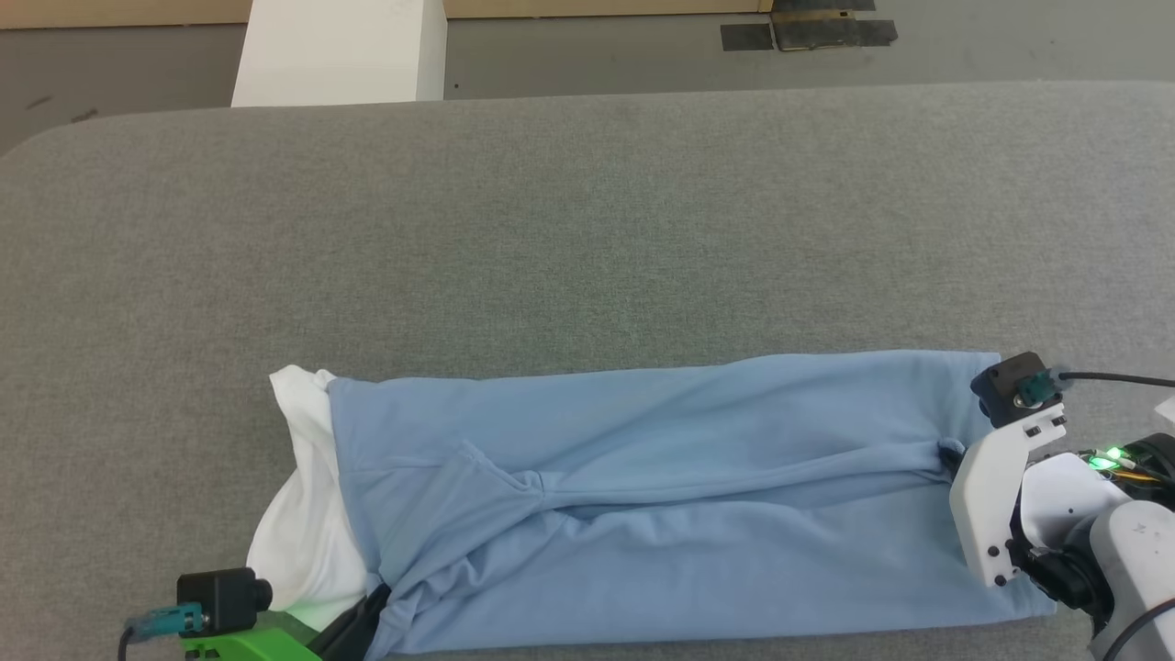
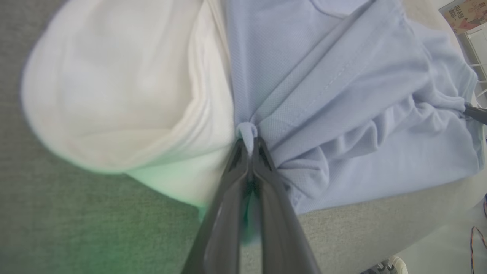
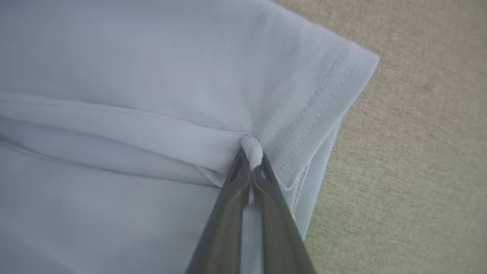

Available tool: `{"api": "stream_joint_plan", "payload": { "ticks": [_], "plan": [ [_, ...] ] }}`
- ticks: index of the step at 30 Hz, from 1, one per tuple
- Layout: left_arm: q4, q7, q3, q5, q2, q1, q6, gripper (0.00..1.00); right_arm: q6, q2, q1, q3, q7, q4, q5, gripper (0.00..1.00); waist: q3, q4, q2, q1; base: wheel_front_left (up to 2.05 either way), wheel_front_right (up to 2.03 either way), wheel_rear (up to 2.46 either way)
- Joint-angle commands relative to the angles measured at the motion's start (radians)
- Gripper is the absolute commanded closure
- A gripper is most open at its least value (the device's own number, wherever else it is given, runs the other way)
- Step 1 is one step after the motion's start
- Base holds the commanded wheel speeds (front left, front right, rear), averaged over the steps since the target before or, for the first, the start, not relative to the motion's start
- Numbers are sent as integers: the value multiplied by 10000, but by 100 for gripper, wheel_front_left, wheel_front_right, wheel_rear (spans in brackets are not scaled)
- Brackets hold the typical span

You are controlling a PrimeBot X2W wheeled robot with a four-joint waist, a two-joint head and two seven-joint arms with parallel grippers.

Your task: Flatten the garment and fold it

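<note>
Shirt: a light blue shirt lies on the grey bench near its front edge. It is folded into a long band that runs left to right in front of you.
Collar: the white collar is at the shirt's left end and spills out from under the blue cloth.
Hem: the hem is at the right end and has a double row of stitching. Its corner lies flat on the bench.
Left gripper: your left gripper is at the lower left. Its jaws are pinched tight on a small nub of blue cloth just beside the collar, and folds gather toward the pinch.
Right gripper: your right gripper is at the shirt's right end. Its jaws are closed on a small nub of cloth just inside the hem.
Crease: a ridge runs along the shirt's middle, from a bunched fold near the collar end to the right gripper.
Bench: it has a grey woven cover and rounded far corners.
Beyond: past the far edge you have grey floor and a white post.
</note>
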Motion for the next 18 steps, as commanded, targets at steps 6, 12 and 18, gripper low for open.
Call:
{"api": "stream_joint_plan", "payload": {
  "ticks": [6,12,18],
  "plan": [
    [224,-273,-71,96,-408,-262,-54,0,-15,264,779,-680,271,-469,162,0,-325,115,0,1,0,0,0],
    [-363,-1167,233,476,-523,-401,23,0,-15,830,2111,-2127,389,-1872,142,0,-784,292,0,1,0,0,0],
    [-573,-2482,569,1496,-732,-736,606,0,-15,1750,3150,-3192,-494,-3345,-8,0,-1077,347,0,1,0,0,0]
  ]
}}
